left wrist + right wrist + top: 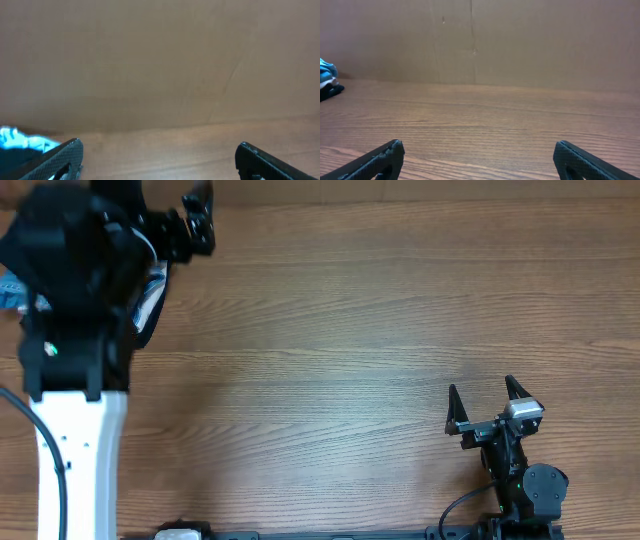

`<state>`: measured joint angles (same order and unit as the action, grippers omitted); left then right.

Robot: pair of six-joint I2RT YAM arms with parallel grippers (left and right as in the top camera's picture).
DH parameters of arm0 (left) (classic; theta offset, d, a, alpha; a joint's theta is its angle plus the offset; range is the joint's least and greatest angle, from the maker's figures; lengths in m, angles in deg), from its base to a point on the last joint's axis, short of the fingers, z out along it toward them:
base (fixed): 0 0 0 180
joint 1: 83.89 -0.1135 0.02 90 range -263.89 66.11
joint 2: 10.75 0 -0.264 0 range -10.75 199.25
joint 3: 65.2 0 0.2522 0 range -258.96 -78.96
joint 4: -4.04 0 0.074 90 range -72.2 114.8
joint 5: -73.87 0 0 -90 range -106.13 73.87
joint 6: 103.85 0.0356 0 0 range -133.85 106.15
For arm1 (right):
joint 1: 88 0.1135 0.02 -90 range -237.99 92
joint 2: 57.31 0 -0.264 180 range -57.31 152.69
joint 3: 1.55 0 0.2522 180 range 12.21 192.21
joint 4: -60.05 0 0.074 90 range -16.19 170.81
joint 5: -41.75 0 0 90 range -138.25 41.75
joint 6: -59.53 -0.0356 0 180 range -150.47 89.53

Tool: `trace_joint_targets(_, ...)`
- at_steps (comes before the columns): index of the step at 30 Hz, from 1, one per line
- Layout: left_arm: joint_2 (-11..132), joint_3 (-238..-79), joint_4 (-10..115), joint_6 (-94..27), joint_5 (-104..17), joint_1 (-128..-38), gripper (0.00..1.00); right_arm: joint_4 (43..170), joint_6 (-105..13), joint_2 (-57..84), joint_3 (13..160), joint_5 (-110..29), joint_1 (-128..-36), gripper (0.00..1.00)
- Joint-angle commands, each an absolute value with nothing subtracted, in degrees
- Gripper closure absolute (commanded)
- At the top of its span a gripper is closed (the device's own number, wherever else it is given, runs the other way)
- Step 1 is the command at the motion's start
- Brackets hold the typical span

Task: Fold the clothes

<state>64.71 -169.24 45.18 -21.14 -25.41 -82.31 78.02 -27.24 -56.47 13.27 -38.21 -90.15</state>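
Note:
The clothes are a bunched pile of blue, white and dark fabric (150, 295) at the far left edge of the table, mostly hidden under my left arm. A bit of the blue cloth shows at the left edge of the left wrist view (11, 137), and small and far off in the right wrist view (327, 80). My left gripper (200, 220) is at the back left, just right of the pile, open and empty (159, 147). My right gripper (485, 395) is at the front right, far from the clothes, open and empty (477, 146).
The wooden table (350, 330) stretches between the two grippers. A brown wall (480, 40) rises behind its far edge. The left arm's white link and cable (75, 450) stand at the front left.

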Motion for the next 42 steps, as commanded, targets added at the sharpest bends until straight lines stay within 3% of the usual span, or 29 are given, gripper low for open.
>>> trace_joint_targets(1, 56.56, -154.07, 36.50, -25.93, -20.25, -81.17, 0.00, 77.76, -27.46, -57.15, 12.68, -38.56, -89.93, 0.00)
trace_joint_targets(8, 37.11, -115.88, 11.80, -28.22, -19.93, -81.30, 0.00, 77.74, -27.46, -57.15, 12.68, -38.56, -89.95, 0.00)
trace_joint_targets(16, 16.87, -95.73, 11.50, -28.86, -17.00, -82.11, 0.00, 77.76, -27.46, -57.15, 12.68, -38.56, -89.95, 0.00)
trace_joint_targets(26, 0.71, -83.80, 11.11, -30.61, -17.17, -84.78, 0.00, 77.74, -27.46, -57.15, 12.68, -38.56, -89.95, 0.00)
trace_joint_targets(35, -5.21, -79.23, 11.56, -29.67, -17.22, -85.13, 0.00, 77.74, -27.46, -57.15, 12.68, -38.56, -89.95, 0.00)
trace_joint_targets(42, -9.08, -79.23, 21.90, -25.27, -21.15, -86.42, 0.00, 77.74, -27.46, -57.15, 12.68, -38.56, -89.95, 0.00)
